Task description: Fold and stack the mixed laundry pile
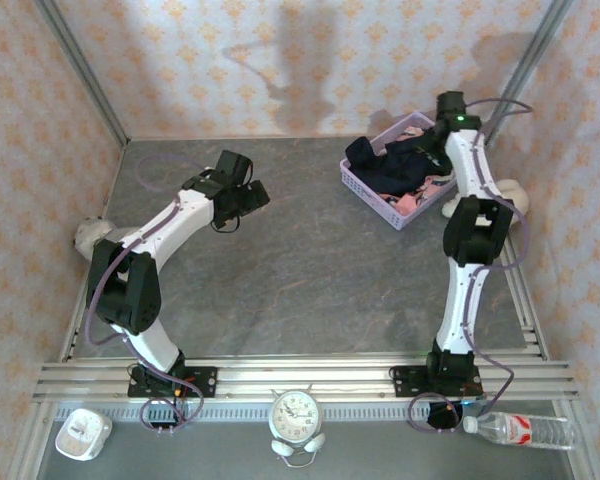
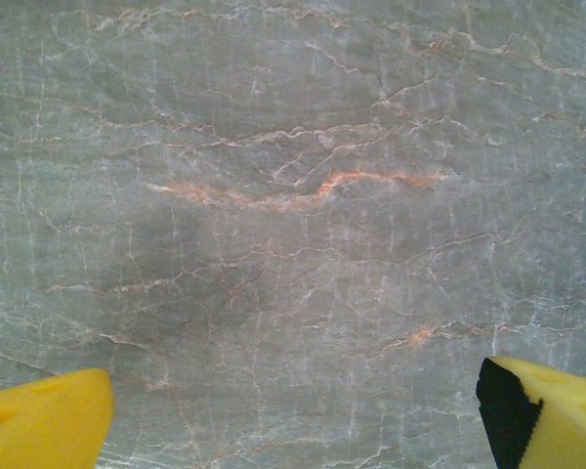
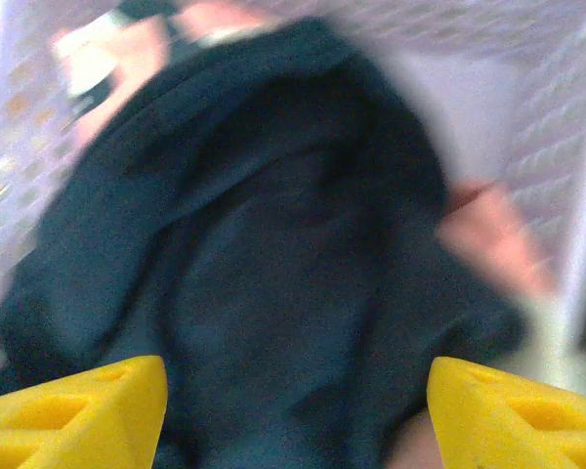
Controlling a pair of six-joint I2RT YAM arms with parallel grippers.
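The mixed laundry pile lies in the lavender basket (image 1: 363, 187) at the back right of the table. The dark navy garment (image 1: 378, 160) is on top, and the salmon-pink printed one (image 1: 412, 198) shows under it. My right gripper (image 1: 430, 140) hangs over the basket. In the right wrist view, which is blurred, its yellow fingers (image 3: 78, 410) stand wide apart just above the navy cloth (image 3: 273, 244), with pink cloth (image 3: 488, 234) at the side; the right gripper (image 3: 298, 410) is open and holds nothing. My left gripper (image 1: 246, 195) is open over bare marble table (image 2: 293, 195), its fingertips (image 2: 39, 420) far apart.
A plush toy (image 1: 90, 235) sits at the table's left edge and another (image 1: 510, 195) lies right of the basket. On the near ledge stand an alarm clock (image 1: 297, 415), a water bottle (image 1: 520, 430) and a white box (image 1: 83, 435). Patterned walls enclose the table.
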